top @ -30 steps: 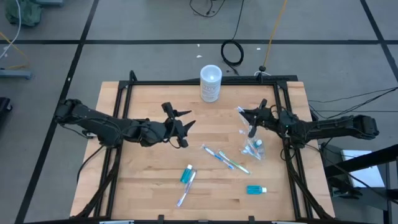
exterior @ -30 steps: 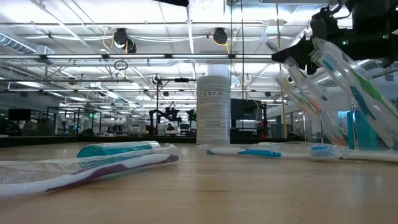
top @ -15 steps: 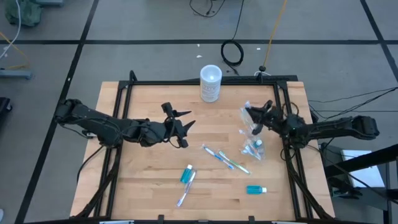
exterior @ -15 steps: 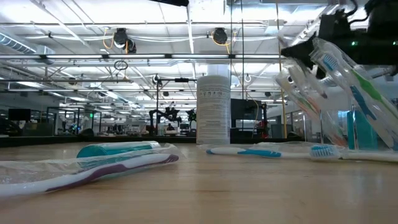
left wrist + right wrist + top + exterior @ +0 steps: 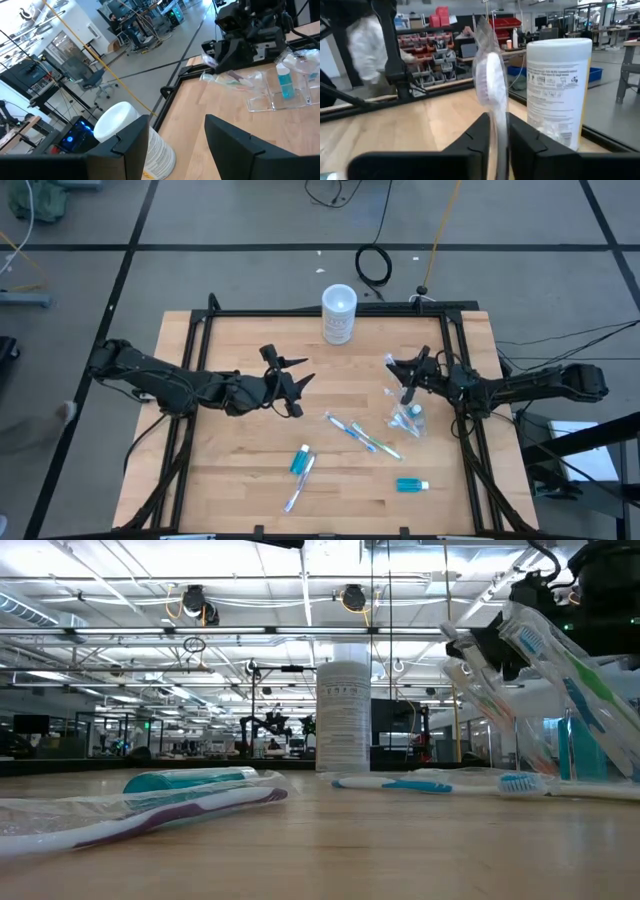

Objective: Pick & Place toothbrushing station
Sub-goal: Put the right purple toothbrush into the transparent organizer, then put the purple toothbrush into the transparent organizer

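Note:
A clear plastic cup [image 5: 411, 419] stands near the table's right edge. It holds a teal tube and several wrapped toothbrushes that lean out toward the far left [image 5: 560, 690]. My right gripper [image 5: 404, 379] is just left of the cup's top, shut on one wrapped toothbrush [image 5: 490, 85]. Two toothbrushes [image 5: 360, 436] lie mid-table. A teal tube [image 5: 299, 461] lies beside another brush [image 5: 298, 483], and a second tube [image 5: 411, 485] lies near the front right. My left gripper [image 5: 296, 391] hovers open and empty left of centre. My right gripper pinches the wrapped toothbrush between its two fingers [image 5: 481, 136], on the handle just below the head [image 5: 496, 117]. The head sticks out beyond the fingertips. The brush is tilted, its head up toward the far left [image 5: 389, 361]. Its lower end is hidden among the brushes at the cup.
A frosted cylindrical container with a white lid [image 5: 339, 313] stands at the table's far edge, centre. It also shows close beside the held brush in the right wrist view [image 5: 559, 90]. A black frame rail [image 5: 455, 350] runs along the table's right side beside my right arm.
My right gripper, still shut on the wrapped toothbrush, has shifted a little toward the table's far right and then come back toward the left. The brush's upper end has swung with it. My left arm has kept still.

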`<move>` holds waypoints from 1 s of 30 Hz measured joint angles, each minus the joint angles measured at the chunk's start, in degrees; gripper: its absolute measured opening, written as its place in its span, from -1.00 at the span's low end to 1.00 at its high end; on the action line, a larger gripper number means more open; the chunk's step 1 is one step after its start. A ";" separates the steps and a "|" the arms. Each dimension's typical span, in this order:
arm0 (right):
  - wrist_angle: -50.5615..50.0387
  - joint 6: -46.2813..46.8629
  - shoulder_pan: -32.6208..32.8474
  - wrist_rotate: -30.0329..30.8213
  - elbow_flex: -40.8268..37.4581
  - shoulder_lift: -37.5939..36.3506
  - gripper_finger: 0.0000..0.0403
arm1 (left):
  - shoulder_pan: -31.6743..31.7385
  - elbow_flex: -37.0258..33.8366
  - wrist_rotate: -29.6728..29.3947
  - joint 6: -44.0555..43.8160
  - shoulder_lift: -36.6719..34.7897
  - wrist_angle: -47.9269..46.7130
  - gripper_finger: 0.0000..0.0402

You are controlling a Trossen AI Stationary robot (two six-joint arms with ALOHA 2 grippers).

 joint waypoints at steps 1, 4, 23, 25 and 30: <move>0.49 0.00 0.00 0.00 0.00 -0.06 -0.68 | 0.00 0.00 0.00 -0.01 0.00 -0.06 -0.01; 1.89 -0.02 0.00 0.00 -0.04 -0.04 -0.53 | 0.00 0.00 0.00 -0.01 0.00 -0.34 -0.02; -1.82 -6.89 0.35 -1.80 8.59 0.37 -0.35 | 0.26 0.00 -0.04 1.66 0.00 2.60 0.00; -10.42 -8.85 0.67 -0.80 14.03 0.41 -0.38 | 0.47 0.00 0.12 1.33 0.00 3.60 0.01; -27.68 -13.64 0.17 5.88 24.27 1.38 -0.41 | 1.61 0.02 1.81 1.14 0.00 4.93 -0.01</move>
